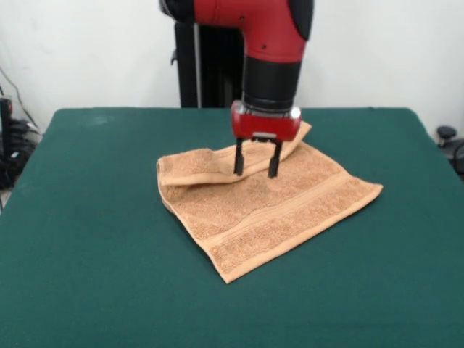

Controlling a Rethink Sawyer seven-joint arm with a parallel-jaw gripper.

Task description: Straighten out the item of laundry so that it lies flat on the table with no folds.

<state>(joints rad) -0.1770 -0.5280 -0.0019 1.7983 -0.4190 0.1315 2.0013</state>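
The towel (268,210) lies near the middle of the green table (87,275), turned so that its corners point toward the table's edges. Most of it rests flat on the felt. The far part is not flat: a flap is folded over along the far-left edge, forming a doubled ridge, and another piece of cloth rises behind the arm near the far corner. A woven band runs across the near half, parallel to the near-right hem.

The red and black arm (272,51) comes down from above over the far part of the towel. The gripper (255,170) points straight down, its two dark fingers (238,159) spread apart with a clear gap between them. The tips sit at the folded ridge, touching or just above the cloth; which of the two cannot be told from this side. Nothing is pinched between the fingers.

The arm's body hides part of the fold behind it. The black pedestal (206,65) stands at the table's far side against a white wall. Dark cables and equipment (11,145) show past the table's left edge, and a small dark object (446,134) sits past the right edge. The rest of the tabletop around the towel carries no other objects.
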